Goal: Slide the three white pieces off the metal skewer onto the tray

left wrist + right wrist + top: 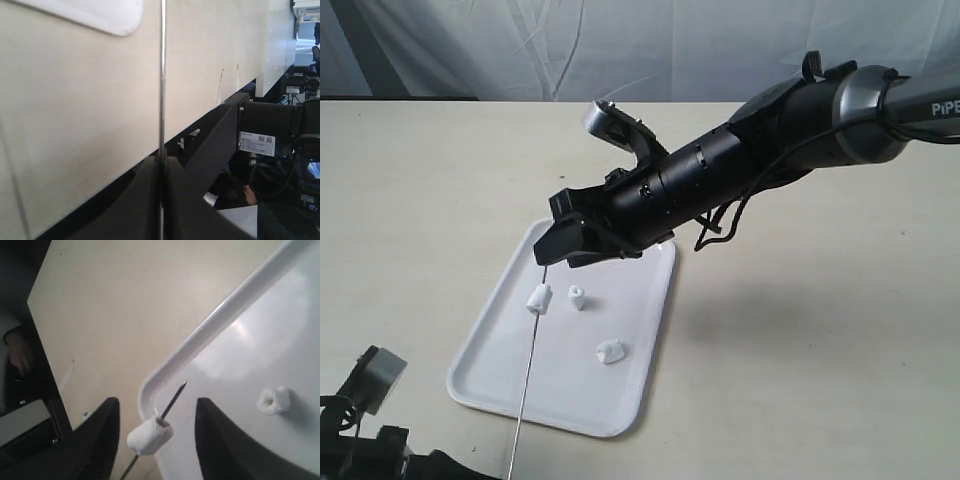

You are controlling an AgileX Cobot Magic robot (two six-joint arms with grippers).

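The white tray (500,365) lies on the table. Rising from the bottom edge over the tray is the metal skewer (527,375), with one white piece (538,299) threaded near its tip. Two more white pieces lie loose on the tray, one (578,297) beside the skewer and one (610,351) nearer the middle. My right gripper (555,255) is open, its fingers either side of the skewer tip (177,392), just beyond the threaded piece (150,436) and not touching it. My left gripper (161,165) is shut on the skewer's (162,75) lower end.
The tray's corner (100,12) shows in the left wrist view, and its rim (225,315) and one loose piece (274,400) in the right wrist view. The right arm (770,130) stretches in above the table from the right. The table's near edge (200,120) borders dark equipment.
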